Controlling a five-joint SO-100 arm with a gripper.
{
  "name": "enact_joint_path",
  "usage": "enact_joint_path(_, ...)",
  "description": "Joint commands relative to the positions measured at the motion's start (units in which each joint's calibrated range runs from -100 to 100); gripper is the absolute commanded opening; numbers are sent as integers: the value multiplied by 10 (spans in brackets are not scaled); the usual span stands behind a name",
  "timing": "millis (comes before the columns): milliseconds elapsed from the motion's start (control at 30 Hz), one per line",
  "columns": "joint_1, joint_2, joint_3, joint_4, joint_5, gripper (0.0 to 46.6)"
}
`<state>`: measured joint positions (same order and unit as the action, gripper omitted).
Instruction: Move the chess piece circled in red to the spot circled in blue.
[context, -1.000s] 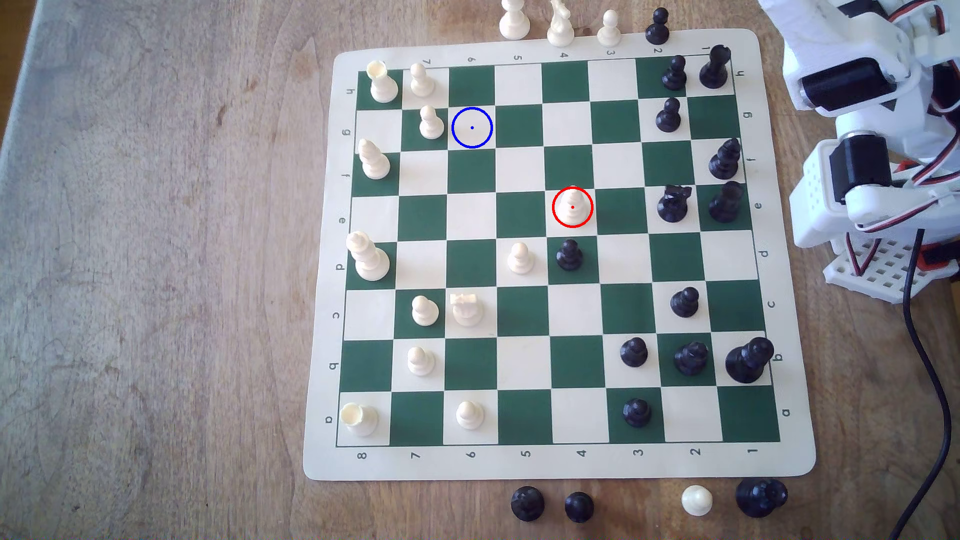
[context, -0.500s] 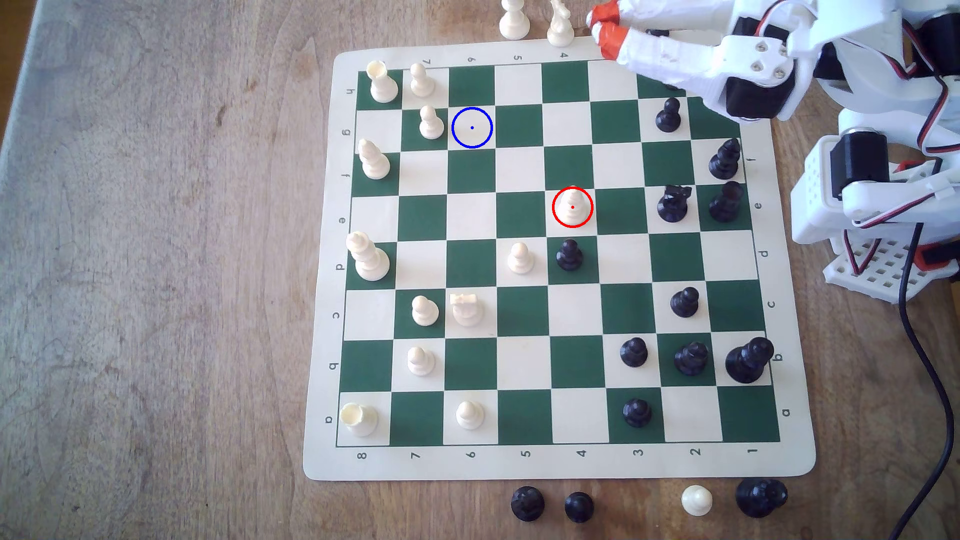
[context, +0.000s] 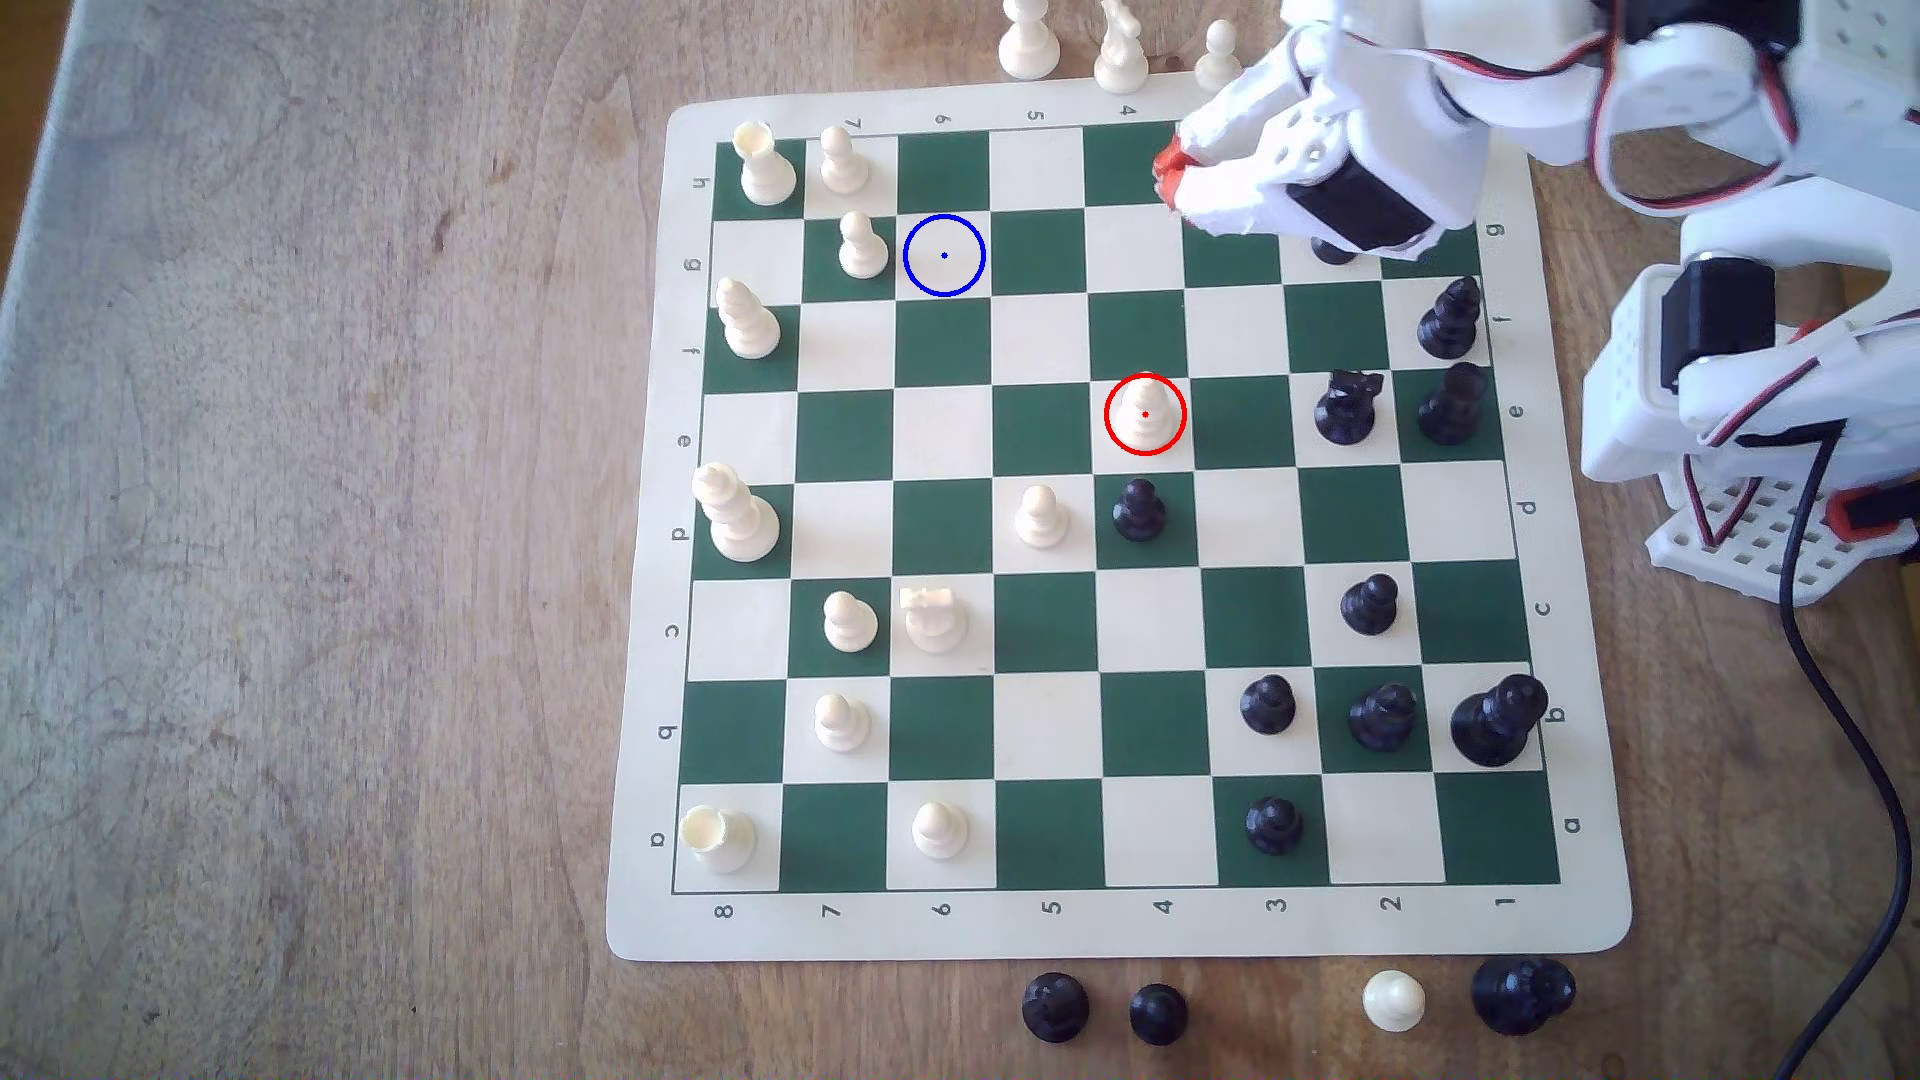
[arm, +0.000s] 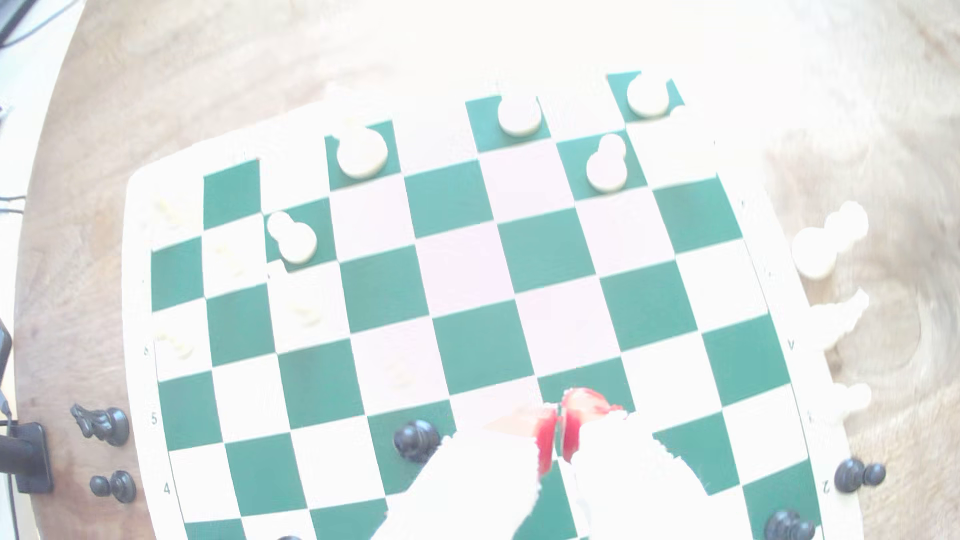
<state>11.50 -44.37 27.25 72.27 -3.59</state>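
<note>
A: What are the claws doing?

B: The gripper (context: 1172, 179) hangs over the board (context: 1117, 929) near its far right corner in the exterior view, red tips pressed together with nothing between them. The wrist view shows the same: the gripper (arm: 558, 433) is clenched and empty, only a thin seam between the red pads.

A: What lies closest to it?

B: Three white pieces off the board's edge, just beyond the tips, and a black pawn (context: 1333, 249) half hidden under the wrist.

A: And the piece to move?

B: The chess piece (context: 1145, 413), cream-white inside its red ring, stands upright on a pale square, a few rows nearer the camera than the tips and well apart from them. A black pawn (context: 1139, 509) stands on the square just past it.

A: The target?

B: The spot (context: 943, 255), a pale square with a blue ring and dot, lies off toward the exterior view's left of the gripper. A white pawn (context: 860, 246) stands on the square just left of it.
</note>
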Motion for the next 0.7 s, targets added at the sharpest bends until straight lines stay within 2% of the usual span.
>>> enact_joint_path(0,-6,42,-76,41,-21,23)
enact_joint_path(200,-25,120,-98,87,-56,59)
enact_joint_path(267,-28,149,-104,74,-75,88)
enact_joint_path(367,-19,173,-98,46,-89,151)
enact_joint_path(467,-14,188,-98,41,-91,157)
enact_joint_path(567,-17,207,-96,41,-90,141)
enact_joint_path(633,-20,218,-96,41,-86,130)
enact_joint_path(667,-23,227,-95,43,-77,123)
